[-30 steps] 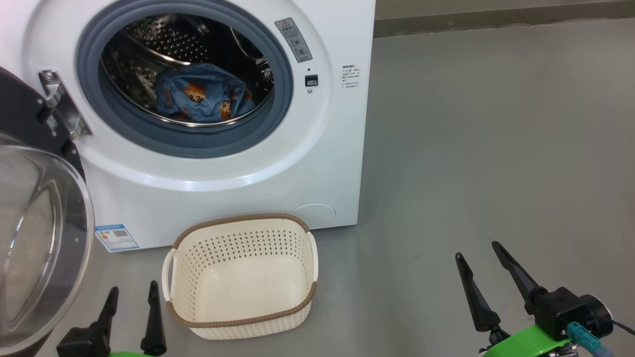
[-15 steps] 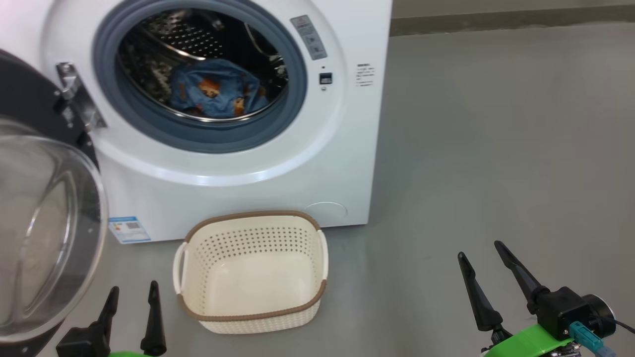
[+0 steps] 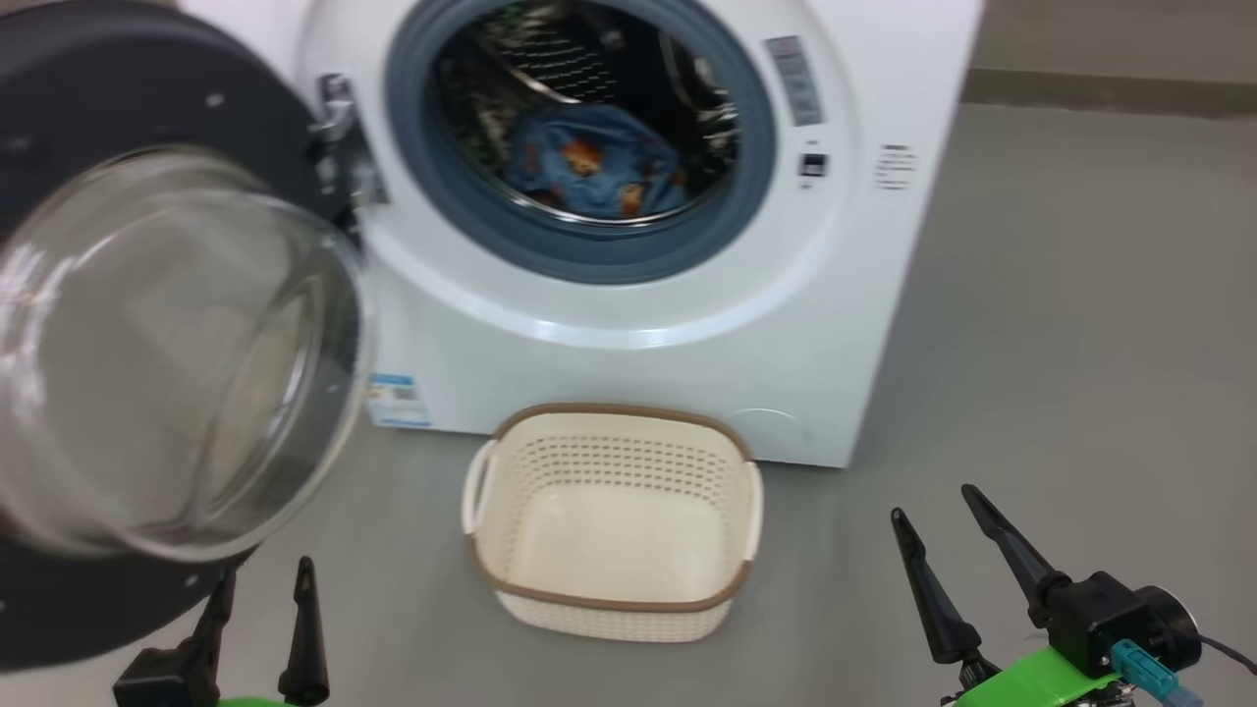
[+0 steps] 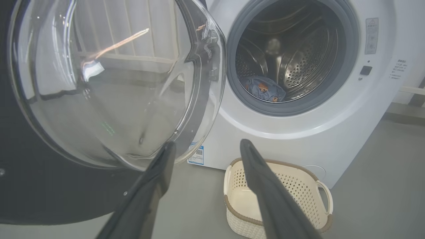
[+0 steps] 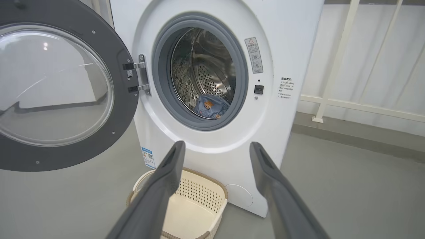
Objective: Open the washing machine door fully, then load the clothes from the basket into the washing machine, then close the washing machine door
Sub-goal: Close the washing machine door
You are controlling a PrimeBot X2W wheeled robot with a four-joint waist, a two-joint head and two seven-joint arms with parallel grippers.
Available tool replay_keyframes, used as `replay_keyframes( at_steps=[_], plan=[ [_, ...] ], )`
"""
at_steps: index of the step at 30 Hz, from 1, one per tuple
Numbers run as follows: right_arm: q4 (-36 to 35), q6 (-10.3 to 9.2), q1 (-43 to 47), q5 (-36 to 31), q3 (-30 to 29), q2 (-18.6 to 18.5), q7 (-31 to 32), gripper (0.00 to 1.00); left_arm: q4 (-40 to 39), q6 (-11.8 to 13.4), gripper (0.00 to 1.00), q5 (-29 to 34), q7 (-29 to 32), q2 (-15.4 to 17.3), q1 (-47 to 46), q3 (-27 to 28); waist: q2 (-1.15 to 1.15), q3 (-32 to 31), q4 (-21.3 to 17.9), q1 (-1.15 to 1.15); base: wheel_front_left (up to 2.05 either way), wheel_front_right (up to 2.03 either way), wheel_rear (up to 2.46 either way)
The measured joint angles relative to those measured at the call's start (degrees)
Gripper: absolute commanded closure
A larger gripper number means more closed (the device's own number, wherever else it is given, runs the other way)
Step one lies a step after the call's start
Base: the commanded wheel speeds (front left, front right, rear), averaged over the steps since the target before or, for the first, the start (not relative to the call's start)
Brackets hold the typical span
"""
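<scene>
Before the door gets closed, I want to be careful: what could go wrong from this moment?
The light-blue bear-print clothes lie low near the grey-blue rubber gasket; a fold might get pinched. The open left tool sits close to the round dark door's bulging glass window and may knock it.

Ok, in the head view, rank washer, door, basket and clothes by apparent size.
1. washer and door, roughly alike; the door is nearer the camera and cut by the frame's edge, so not ranked apart.
2. basket.
3. clothes, in the drum.
</scene>
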Motion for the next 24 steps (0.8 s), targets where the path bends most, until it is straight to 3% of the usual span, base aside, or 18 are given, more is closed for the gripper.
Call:
replay_keyframes(
  at_steps=[15, 24],
  plan=[
    [0.3, 0.00, -2.2, 0.5, 3.0, -0.2, 0.0, 0.00, 0.1, 0.2, 0.00, 0.1, 0.0, 0.0, 0.9, -0.2, 0.00, -0.8, 14.4, 0.00, 0.00, 0.00, 0.00],
    [1.3, 0.00, -5.0, 0.6, 5.5, -1.0, 0.0, 0.00, -1.1, 1.5, 0.00, -0.3, 0.0, 0.0, 1.1, 1.1, 0.00, -0.3, 18.4, 0.00, 0.00, 0.00, 0.00]
  ],
)
